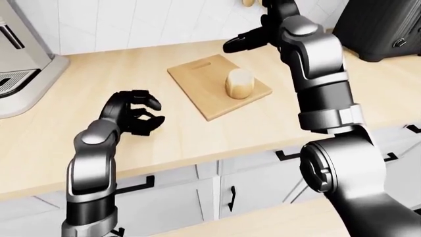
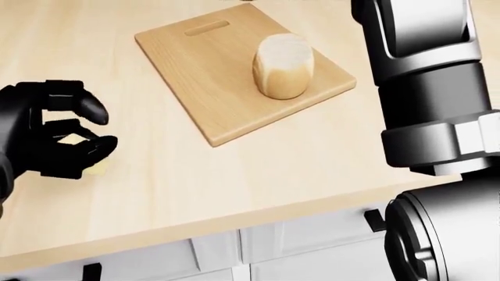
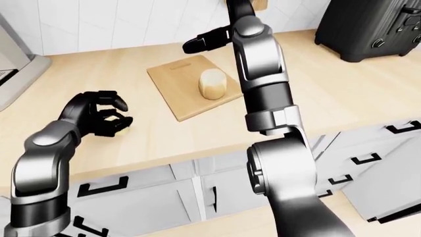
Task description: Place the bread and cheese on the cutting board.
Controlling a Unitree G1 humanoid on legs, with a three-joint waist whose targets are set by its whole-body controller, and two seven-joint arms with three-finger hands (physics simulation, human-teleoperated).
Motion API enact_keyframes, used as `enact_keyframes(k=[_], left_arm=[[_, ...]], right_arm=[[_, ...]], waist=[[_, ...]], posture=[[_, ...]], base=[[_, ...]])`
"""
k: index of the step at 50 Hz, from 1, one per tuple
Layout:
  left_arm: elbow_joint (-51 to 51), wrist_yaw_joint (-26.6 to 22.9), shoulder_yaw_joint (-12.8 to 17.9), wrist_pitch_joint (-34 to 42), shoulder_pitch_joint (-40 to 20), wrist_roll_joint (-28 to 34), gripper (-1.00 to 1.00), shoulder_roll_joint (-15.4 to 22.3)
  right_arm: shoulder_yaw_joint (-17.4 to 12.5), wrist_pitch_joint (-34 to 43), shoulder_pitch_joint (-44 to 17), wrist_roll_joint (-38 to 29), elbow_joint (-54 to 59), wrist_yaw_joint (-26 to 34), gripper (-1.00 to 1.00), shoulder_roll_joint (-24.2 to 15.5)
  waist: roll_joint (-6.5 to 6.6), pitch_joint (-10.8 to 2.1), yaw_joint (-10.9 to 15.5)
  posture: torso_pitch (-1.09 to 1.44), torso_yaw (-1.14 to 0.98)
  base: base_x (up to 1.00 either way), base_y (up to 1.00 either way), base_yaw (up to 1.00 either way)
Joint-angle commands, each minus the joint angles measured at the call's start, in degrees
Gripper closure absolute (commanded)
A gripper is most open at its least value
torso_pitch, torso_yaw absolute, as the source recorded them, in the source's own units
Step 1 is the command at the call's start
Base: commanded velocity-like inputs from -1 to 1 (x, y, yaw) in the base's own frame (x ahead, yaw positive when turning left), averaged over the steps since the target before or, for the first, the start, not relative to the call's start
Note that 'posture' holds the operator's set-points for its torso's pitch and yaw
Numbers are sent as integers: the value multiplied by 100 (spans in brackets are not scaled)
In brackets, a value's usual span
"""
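**A:** A pale wooden counter (image 1: 197, 123) runs across a white-tiled kitchen, white drawers and cabinet doors (image 1: 197, 192) with black handles below it. What stands on it?

**B:** A wooden cutting board (image 2: 204, 70) lies near the middle, its handle slot toward the wall. A steel coffee machine (image 1: 19, 54) sits at the left edge of the left-eye view, and a black appliance (image 1: 381, 24) fills the top right corner, against the tiles.

**A:** And the bread?

**B:** The bread (image 2: 283, 64), a pale rounded loaf, rests on the board, toward its right side in the head view.

**A:** The cheese?

**B:** A sliver of yellow cheese (image 2: 75, 140) shows between the black fingers, low on the counter, well to the left of the board. Most of it is hidden.

**A:** So the left hand grips it?

**B:** The left hand (image 2: 54, 132) is curled, fingers bent in around the cheese. Whether they press it firmly cannot be told from these views; the piece looks still down at the counter.

**A:** The right hand?

**B:** The right hand (image 3: 205, 40) hangs raised above the far side of the board, near the wall, fingers stretched out and holding nothing. The grey right arm (image 2: 429, 88) fills the head view's right side.
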Motion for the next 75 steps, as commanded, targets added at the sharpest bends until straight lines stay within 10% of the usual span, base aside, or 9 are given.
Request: enact_keyframes(k=[1, 32, 54, 75], left_arm=[[-164, 16, 58, -147, -138, 12, 96, 63], [914, 498, -85, 147, -1722, -494, 100, -25], [7607, 1670, -351, -3028, -5807, -1213, 100, -747], [8300, 2389, -272, -4280, -5750, -919, 100, -1191]], right_arm=[[-29, -195, -227, -14, -189, -34, -100, -57], [-58, -138, -259, 58, -236, -56, -100, -116], [-157, -68, 311, 187, -736, -54, -100, -309], [-167, -13, 323, 186, -802, -34, -100, -403]], waist=[[18, -170, 2], [-20, -148, 12], [-197, -185, 56], [-236, -175, 31]], posture=[[0, 0], [0, 0], [0, 0], [0, 0]], base=[[0, 0, 0], [0, 0, 0], [0, 0, 0], [0, 0, 0]])
